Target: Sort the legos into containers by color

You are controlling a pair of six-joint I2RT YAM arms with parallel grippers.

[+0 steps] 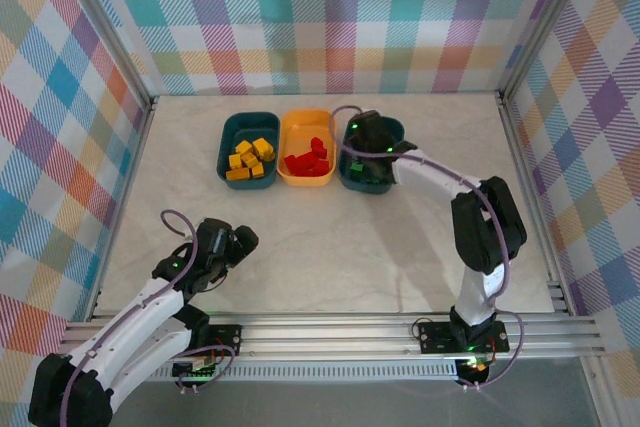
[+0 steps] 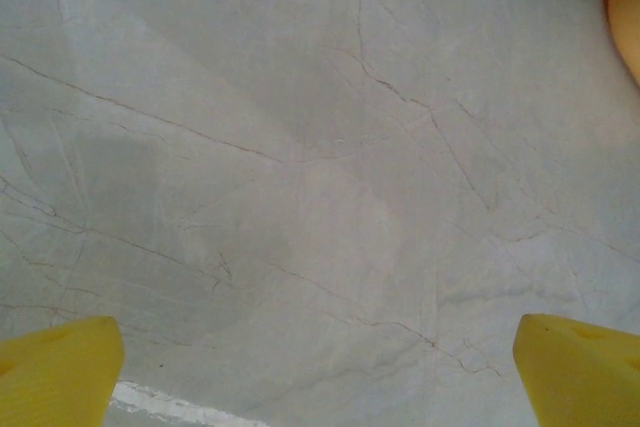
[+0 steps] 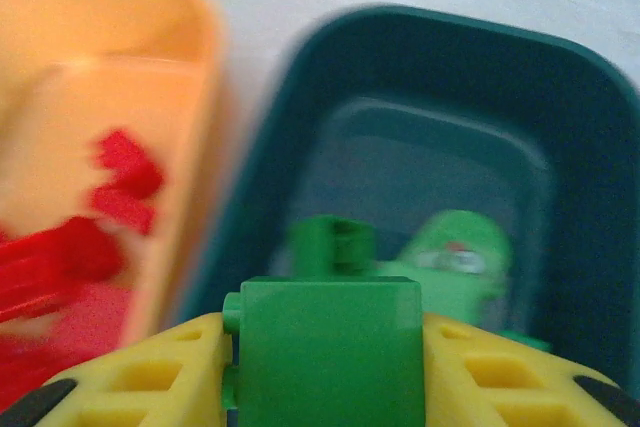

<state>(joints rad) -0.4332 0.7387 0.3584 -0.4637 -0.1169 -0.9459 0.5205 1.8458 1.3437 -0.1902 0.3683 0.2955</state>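
Nearest, the left pincer [image 1: 240,240] hangs spread wide over bare desk [image 1: 330,247]. In its wrist view its yellow fingers [image 2: 60,367] are cut off at the lower corners, with open marble ahead of them and on both sides.

Farther out, the right pincer [image 1: 365,132] pinches a green brick [image 3: 330,337] over the right teal bin [image 3: 590,147]. The arm hides much of that bin from above. Beyond the held brick, blurred green pieces [image 3: 455,257] lie in the bin, too smeared to count.

Just left of this pincer is the orange bin [image 1: 306,119] with red bricks [image 1: 308,160], its rim touching the teal one. Farther left, the left teal bin [image 1: 228,127] holds yellow bricks [image 1: 250,159]. Bare desk continues behind the bins to the checked wall [image 1: 330,17].
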